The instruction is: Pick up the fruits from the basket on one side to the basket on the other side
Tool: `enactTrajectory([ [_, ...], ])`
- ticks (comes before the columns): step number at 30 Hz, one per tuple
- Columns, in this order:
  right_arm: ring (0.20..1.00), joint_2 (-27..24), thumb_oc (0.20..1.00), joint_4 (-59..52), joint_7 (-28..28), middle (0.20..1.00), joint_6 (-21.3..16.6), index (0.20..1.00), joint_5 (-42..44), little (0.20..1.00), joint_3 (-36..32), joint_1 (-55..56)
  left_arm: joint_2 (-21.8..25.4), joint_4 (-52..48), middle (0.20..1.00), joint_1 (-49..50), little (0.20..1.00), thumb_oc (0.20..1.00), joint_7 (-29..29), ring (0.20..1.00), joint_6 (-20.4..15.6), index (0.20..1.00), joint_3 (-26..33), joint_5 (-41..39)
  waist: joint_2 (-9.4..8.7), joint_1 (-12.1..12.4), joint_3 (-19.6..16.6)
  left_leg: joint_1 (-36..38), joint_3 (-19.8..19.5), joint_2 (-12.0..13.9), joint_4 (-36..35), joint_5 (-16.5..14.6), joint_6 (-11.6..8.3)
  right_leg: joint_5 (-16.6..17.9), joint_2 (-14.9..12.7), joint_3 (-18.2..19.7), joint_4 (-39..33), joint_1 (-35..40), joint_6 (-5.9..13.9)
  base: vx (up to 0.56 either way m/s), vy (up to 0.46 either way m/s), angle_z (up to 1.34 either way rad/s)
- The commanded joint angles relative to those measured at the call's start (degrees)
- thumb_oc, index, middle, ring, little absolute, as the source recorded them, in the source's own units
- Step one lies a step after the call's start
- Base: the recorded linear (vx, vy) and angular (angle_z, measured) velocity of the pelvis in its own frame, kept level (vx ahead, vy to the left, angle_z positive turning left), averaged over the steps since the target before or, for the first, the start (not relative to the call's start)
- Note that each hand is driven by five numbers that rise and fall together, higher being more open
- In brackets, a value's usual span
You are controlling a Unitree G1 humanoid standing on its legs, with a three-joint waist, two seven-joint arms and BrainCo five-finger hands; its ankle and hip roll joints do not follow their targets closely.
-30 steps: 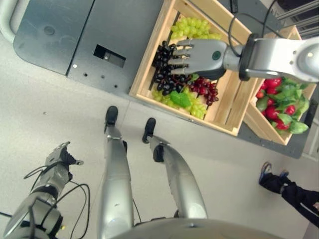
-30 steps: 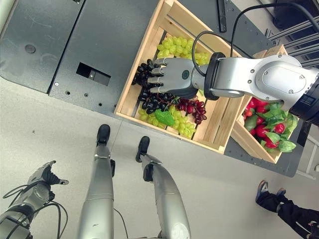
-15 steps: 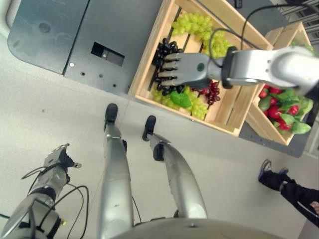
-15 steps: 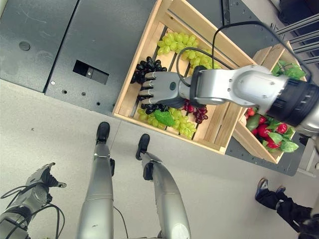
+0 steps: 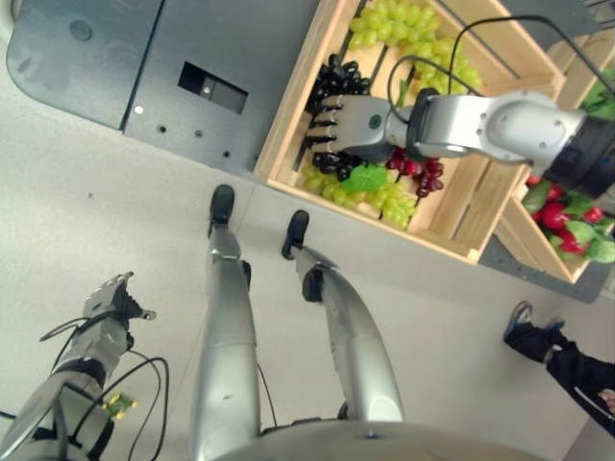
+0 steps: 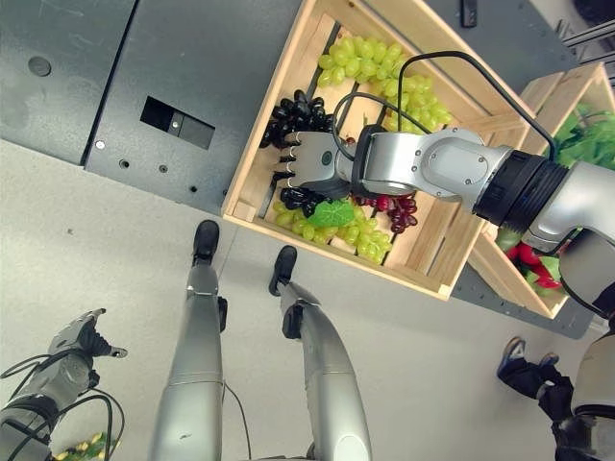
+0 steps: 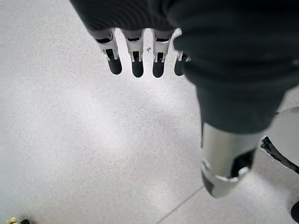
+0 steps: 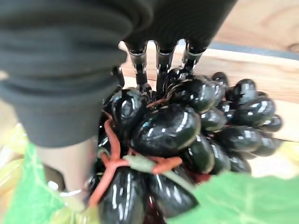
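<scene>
Nearest, the robot's left hand (image 5: 113, 300) hangs low beside its body over the pale floor (image 7: 70, 140), its fingers (image 7: 134, 63) straight and relaxed, holding nothing. Farther out, the right arm stretches across a wooden crate (image 6: 252, 173), and the right hand (image 6: 312, 159) lies palm down on the black grapes (image 8: 163, 128) by the crate's left wall, fingers (image 8: 160, 58) spread flat against them, not curled round. Green grapes (image 6: 380, 77) fill the far end, red grapes (image 6: 396, 209) lie nearer, and a second crate (image 5: 538, 252) of red and green produce stands beyond.
</scene>
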Motion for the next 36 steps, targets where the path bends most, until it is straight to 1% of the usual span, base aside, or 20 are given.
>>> enactTrajectory([
  [1, 1.0, -5.7, 1.0, -0.1, -0.9, 1.0, 2.0, 1.0, -1.7, 1.0, -0.8, -0.6, 0.3, -2.8, 1.0, 0.2, 1.0, 1.0, 0.6, 1.0, -0.1, 1.0, 2.2, 1.2, -1.62, 4.0, 6.2, -0.5, 0.7, -3.5, 3.6, -2.8, 2.25, 7.8, -1.2, 0.2, -3.0, -0.9, 5.06, 0.01, -0.014, 0.04],
  [11, 1.0, -5.4, 1.0, 0.1, -0.8, 1.0, 2.0, 1.0, -1.4, 1.0, -0.8, -0.2, 1.6, -5.0, 1.0, 1.5, 1.0, 1.0, 0.6, 1.0, -0.5, 1.0, 1.8, 1.0, -0.22, 4.4, 6.2, -3.0, 0.2, -3.8, 4.1, -2.4, 2.25, 7.2, -1.4, 0.0, -0.8, -3.8, 4.81, 0.01, -0.018, 0.04],
  [12, 1.0, -5.0, 1.0, 0.1, -0.6, 1.0, 1.9, 1.0, -1.4, 1.0, -0.8, 0.3, 1.7, -5.2, 1.0, 2.0, 1.0, 1.0, 0.6, 1.0, -0.5, 1.0, 1.7, 1.0, -0.03, 4.5, 6.2, -2.1, -0.1, -3.8, 4.6, -3.9, 2.13, 5.8, -1.2, 0.5, 0.0, -3.0, 5.15, 0.01, -0.016, 0.06],
  [13, 1.0, -4.9, 1.0, 0.3, -0.7, 1.0, 2.0, 1.0, -1.2, 1.0, -0.8, -0.1, 1.7, -5.4, 1.0, 1.5, 1.0, 1.0, 0.6, 1.0, -0.5, 1.0, 1.6, 1.1, 0.2, 4.4, 6.2, -3.6, 0.2, -3.9, 4.4, -2.4, 2.27, 7.0, -1.4, -0.1, -0.4, -4.4, 4.79, 0.01, -0.01, 0.08],
  [14, 1.0, -4.8, 1.0, 0.4, -0.7, 1.0, 2.1, 1.0, -1.1, 1.0, -0.8, -0.1, 1.7, -5.7, 1.0, 1.5, 1.0, 1.0, 0.5, 1.0, -0.4, 1.0, 1.6, 1.1, 0.36, 4.4, 6.2, -3.7, 0.2, -3.9, 4.4, -2.4, 2.28, 7.0, -1.5, -0.2, -0.3, -4.6, 4.76, 0.02, -0.018, 0.08],
  [15, 1.0, -3.3, 1.0, 1.8, -0.7, 1.0, 2.4, 1.0, -1.1, 1.0, -0.8, 0.5, 0.9, -5.7, 1.0, 2.4, 1.0, 1.0, 0.5, 1.0, -0.5, 1.0, 1.3, 1.0, 1.05, 4.5, 6.2, -2.4, -0.2, -3.8, 4.7, -4.2, 2.12, 5.4, -1.3, 0.4, 0.5, -3.7, 5.26, 0.05, -0.029, 0.07],
  [18, 1.0, -2.5, 1.0, 3.3, -0.9, 1.0, 3.2, 1.0, -1.2, 1.0, -0.8, -0.1, -0.2, -6.3, 1.0, 2.1, 1.0, 1.0, 0.9, 1.0, -0.5, 1.0, 1.4, 0.9, 1.77, 4.3, 6.2, -4.6, 0.0, -3.9, 4.3, -2.0, 2.27, 7.0, -1.7, -0.2, 0.0, -5.6, 4.69, -0.03, -0.002, -0.02],
  [19, 1.0, -2.1, 1.0, 4.3, -1.2, 1.0, 3.5, 1.0, -1.4, 1.0, -0.8, 0.0, -0.7, -6.2, 1.0, 2.3, 1.0, 1.0, 1.1, 1.0, -0.5, 1.0, 1.3, 1.2, 2.03, 4.4, 6.2, -4.8, 0.0, -3.9, 4.2, -2.0, 2.28, 7.0, -1.7, -0.3, 0.1, -5.7, 4.66, 0.04, -0.029, 0.01],
  [20, 1.0, -1.7, 1.0, 4.3, -1.2, 1.0, 3.4, 1.0, -1.4, 1.0, -0.8, 0.5, -0.8, -6.1, 1.0, 2.9, 1.0, 1.0, 1.1, 1.0, -0.5, 1.0, 1.3, 1.2, 2.08, 4.5, 6.2, -3.4, -0.3, -3.8, 4.6, -3.6, 2.16, 5.6, -1.5, 0.2, 0.7, -4.6, 5.05, 0.06, -0.027, 0.01],
  [21, 1.0, -1.0, 1.0, 5.7, -1.6, 1.0, 3.8, 1.0, -1.9, 1.0, -0.8, 0.5, -1.8, -6.1, 1.0, 3.4, 1.0, 1.0, 1.4, 1.0, -0.3, 1.0, 1.1, 1.4, 2.4, 4.6, 6.2, -3.6, -0.3, -3.9, 4.5, -3.5, 2.16, 5.5, -1.5, 0.2, 0.9, -4.9, 5.02, 0.0, 0.0, 0.0],
  [22, 1.0, -1.0, 1.0, 6.4, -1.9, 1.0, 4.0, 1.0, -2.3, 1.0, -0.8, -0.1, -2.4, -5.9, 1.0, 3.1, 1.0, 1.0, 1.7, 1.0, -0.1, 1.0, 1.5, 1.1, 2.54, 4.6, 6.2, -4.9, 0.0, -3.9, 4.2, -2.1, 2.32, 6.7, -1.7, -0.3, 0.3, -6.0, 4.63, 0.02, -0.015, 0.04],
  [23, 1.0, -0.6, 1.0, 6.4, -1.9, 1.0, 4.0, 1.0, -2.3, 1.0, -0.8, 0.6, -2.5, -5.7, 1.0, 3.8, 1.0, 1.0, 1.7, 1.0, -0.1, 1.0, 1.4, 1.1, 2.58, 4.7, 6.2, -3.3, -0.3, -3.8, 4.6, -4.0, 2.17, 5.1, -1.5, 0.3, 1.1, -4.7, 5.1, 0.0, 0.0, 0.0],
  [25, 1.0, -0.4, 1.0, 6.6, -2.1, 1.0, 4.0, 1.0, -2.5, 1.0, -0.8, 0.5, -3.0, -5.3, 1.0, 3.8, 1.0, 1.0, 2.0, 1.0, 0.0, 1.0, 1.6, 1.0, 2.64, 4.6, 6.2, -3.4, -0.3, -3.8, 4.6, -4.0, 2.18, 5.1, -1.4, 0.4, 1.2, -4.8, 5.1, 0.03, -0.008, 0.01],
  [26, 0.812, 0.0, 0.812, 6.4, -2.8, 0.812, 4.4, 0.812, -2.4, 0.812, -0.8, -0.2, -4.7, -3.3, 1.0, 3.2, 1.0, 1.0, 3.1, 1.0, 0.8, 1.0, 2.0, 1.4, 2.93, 4.2, 6.2, -4.0, -0.4, -3.8, 4.3, -3.4, 2.19, 5.3, -1.4, 0.3, 1.2, -5.4, 4.94, -0.05, -0.003, 0.0],
  [27, 0.573, 0.0, 0.573, 6.5, -3.0, 0.573, 4.5, 0.573, -2.6, 0.573, -0.8, -0.7, -4.9, -3.0, 1.0, 2.5, 1.0, 1.0, 3.4, 1.0, 0.9, 1.0, 2.0, 1.5, 2.88, 4.1, 6.2, -5.3, -0.1, -3.9, 4.1, -1.9, 2.33, 6.6, -1.6, -0.2, 0.7, -6.6, 4.52, 0.0, 0.0, 0.0],
  [28, 0.382, 0.4, 0.382, 6.4, -3.1, 0.382, 4.4, 0.382, -2.8, 0.382, -0.8, -0.2, -5.3, -2.4, 1.0, 2.6, 1.0, 1.0, 3.9, 1.0, 1.1, 1.0, 1.8, 1.9, 2.84, 4.2, 6.2, -4.1, -0.5, -3.9, 4.4, -3.4, 2.21, 5.2, -1.4, 0.3, 1.6, -5.7, 4.89, -0.04, -0.002, 0.0],
  [29, 0.341, 0.2, 0.341, 6.3, -3.2, 0.341, 4.6, 0.341, -2.9, 0.341, -0.8, -0.5, -5.5, -2.3, 1.0, 2.0, 1.0, 1.0, 4.2, 1.0, 1.4, 1.0, 2.1, 1.8, 2.77, 4.1, 6.2, -5.5, -0.2, -3.9, 4.2, -2.0, 2.35, 6.5, -1.6, -0.2, 1.1, -6.8, 4.5, 0.0, 0.0, 0.0],
  [30, 0.2, 0.3, 0.2, 6.5, -3.3, 0.2, 4.7, 0.2, -3.0, 0.2, -0.8, -0.4, -6.2, -1.5, 1.0, 2.0, 1.0, 1.0, 4.4, 1.0, 1.6, 1.0, 2.4, 1.5, 2.73, 4.1, 6.2, -5.5, -0.2, -3.9, 4.3, -2.0, 2.39, 6.4, -1.6, -0.3, 1.1, -6.8, 4.5, 0.0, 0.0, 0.0],
  [31, 0.2, 0.6, 0.2, 6.5, -3.3, 0.2, 4.7, 0.2, -2.9, 0.2, -0.8, 0.2, -6.3, -1.4, 1.0, 2.7, 1.0, 1.0, 4.3, 1.0, 1.6, 1.0, 2.3, 1.4, 2.77, 4.3, 6.2, -3.9, -0.5, -3.8, 4.7, -3.9, 2.25, 4.8, -1.4, 0.3, 1.9, -5.5, 4.98, 0.06, -0.03, 0.04],
  [36, 0.2, 0.1, 0.2, 5.5, -4.0, 0.2, 5.0, 0.2, -3.2, 0.2, -0.8, -0.8, -7.3, -0.2, 1.0, 1.5, 1.0, 1.0, 6.4, 1.0, 2.6, 1.0, 2.7, 2.3, 2.45, 4.1, 6.2, -5.6, -0.4, -3.8, 3.9, -1.6, 2.29, 6.5, -1.8, -0.5, 1.3, -7.0, 4.43, -0.01, -0.01, 0.03],
])
